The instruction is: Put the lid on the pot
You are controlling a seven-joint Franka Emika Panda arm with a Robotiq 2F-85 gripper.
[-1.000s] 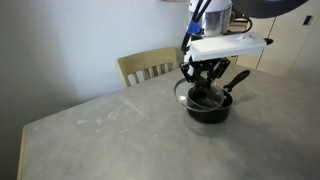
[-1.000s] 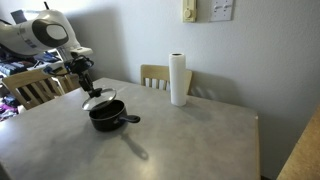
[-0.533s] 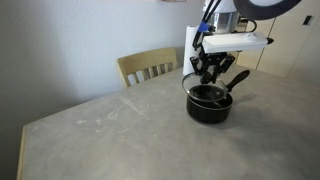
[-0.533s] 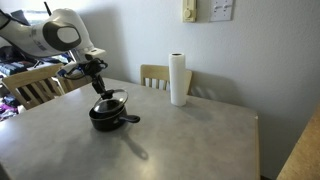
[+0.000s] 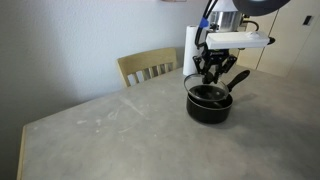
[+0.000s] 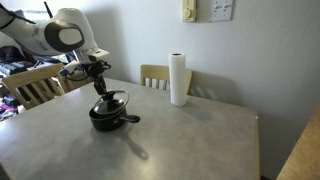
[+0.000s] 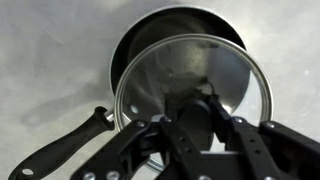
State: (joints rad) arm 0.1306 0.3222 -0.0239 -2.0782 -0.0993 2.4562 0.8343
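The black pot [image 5: 208,104] [image 6: 106,117] stands on the grey table, its long handle [image 7: 60,145] sticking out to one side. The clear glass lid [image 7: 190,80] with a metal rim hangs tilted just above the pot's mouth [image 7: 175,25], overlapping most of it. My gripper [image 7: 197,120] is shut on the lid's dark knob and holds it from above; it also shows in both exterior views [image 5: 212,76] [image 6: 100,85]. The lid's low edge looks near the pot rim; I cannot tell if it touches.
A tall white paper-towel roll [image 6: 178,79] stands at the table's back edge by a wooden chair [image 6: 153,75]. Another wooden chair [image 5: 148,67] sits behind the table [image 5: 120,130]. A wall is close behind.
My gripper has carried the lid sideways and down, from beside and above the pot to right over its mouth. The pot has not moved.
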